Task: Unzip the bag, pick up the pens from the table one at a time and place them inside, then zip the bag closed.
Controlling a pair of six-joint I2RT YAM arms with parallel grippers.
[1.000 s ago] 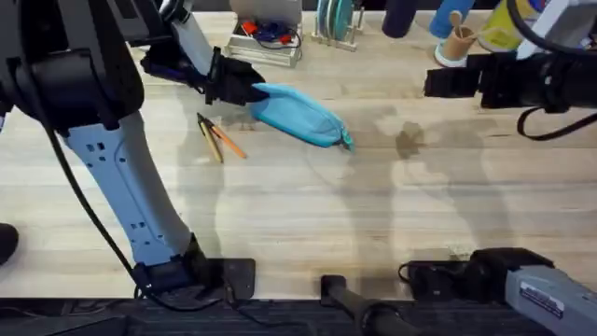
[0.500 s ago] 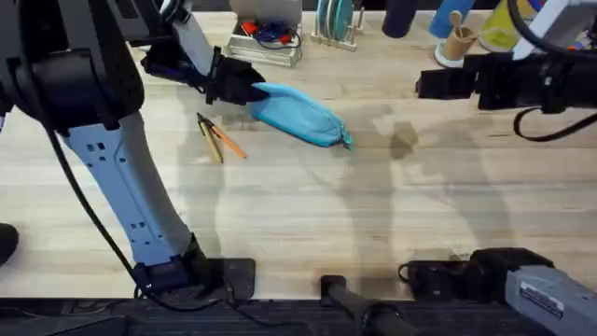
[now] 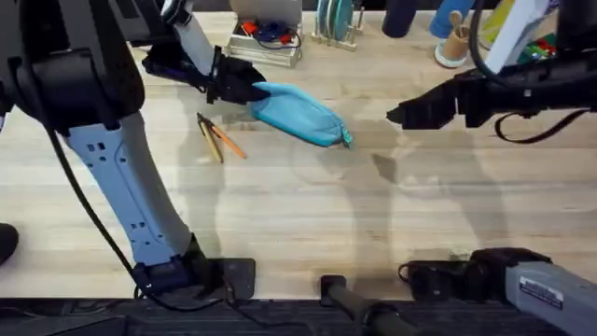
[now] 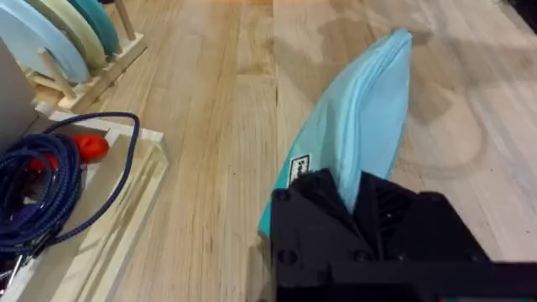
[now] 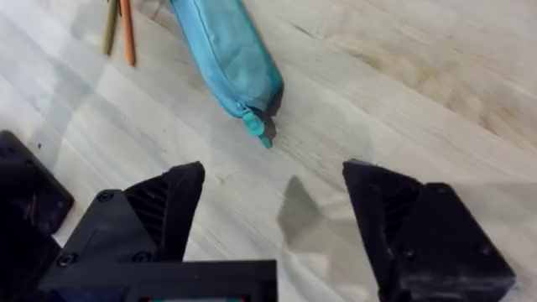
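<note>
counter (image 3: 308, 215) carries everything, light plank wood. bag (image 3: 297, 114) rests on it, left end held up, toward the far left-centre, still zipped as far as i can tell. long axis runs diagonal: one end at far left, other end nearer and to the right, where the teal zipper pull (image 3: 347, 141) sticks out. that pull end points toward the right arm

left pincer (image 3: 244, 91) is clamped on the far-left end of bag; left wrist view shows fabric pinched between the black jaws (image 4: 352, 189). judgement: it anchors that end so the pouch won't slide when the zipper is tugged

right pincer (image 3: 396, 115) hovers right of bag, apart from it, jaws spread wide and nothing held; right wrist view has the zipper pull (image 5: 256, 127) ahead between the fingers (image 5: 164, 201). judgement: lined up to go for the pull, unzip step not yet done

pens (image 3: 216, 138) lie on counter just beside bag on its near-left side, 2 thin sticks, orange and yellowish, roughly parallel, angled much like bag, untouched
</note>
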